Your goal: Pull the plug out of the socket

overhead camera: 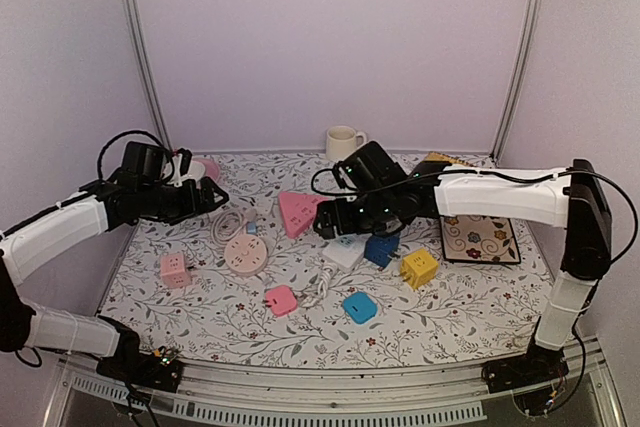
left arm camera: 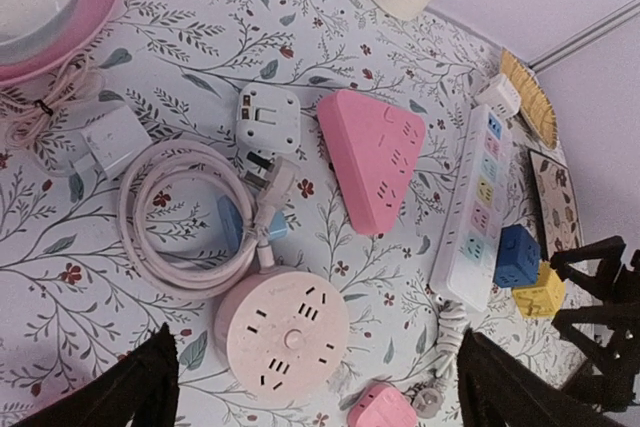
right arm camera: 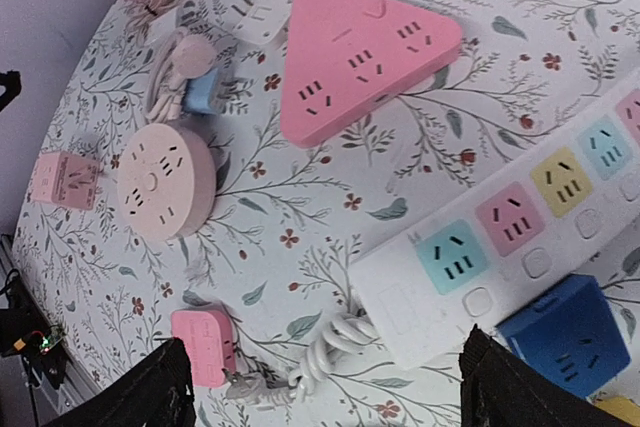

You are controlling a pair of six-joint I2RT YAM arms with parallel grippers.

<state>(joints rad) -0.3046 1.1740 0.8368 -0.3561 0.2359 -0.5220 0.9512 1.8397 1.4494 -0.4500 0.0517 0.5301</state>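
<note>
A round pink socket [left arm camera: 282,323] lies under my left gripper [left arm camera: 320,402]. Its coiled pink cord ends in a white plug [left arm camera: 276,184] that sits against a small blue cube socket [left arm camera: 232,224]. The long white power strip [right arm camera: 500,247] has a bundled white cord whose grey plug [right arm camera: 240,387] touches a small pink cube socket [right arm camera: 204,345]; I cannot tell if it is pushed in. My right gripper [right arm camera: 330,397] hovers above that cord. Both grippers are open and empty. In the top view the left gripper [overhead camera: 215,197] is at the left and the right gripper [overhead camera: 325,219] is mid-table.
A pink triangular socket [overhead camera: 298,212], a white adapter [left arm camera: 268,117], blue [overhead camera: 381,249] and yellow [overhead camera: 419,268] cubes, a flat blue cube [overhead camera: 359,307] and a pink cube [overhead camera: 175,269] lie around. A mug [overhead camera: 342,141] and a pink plate [left arm camera: 75,17] stand at the back, a patterned mat [overhead camera: 480,237] at right.
</note>
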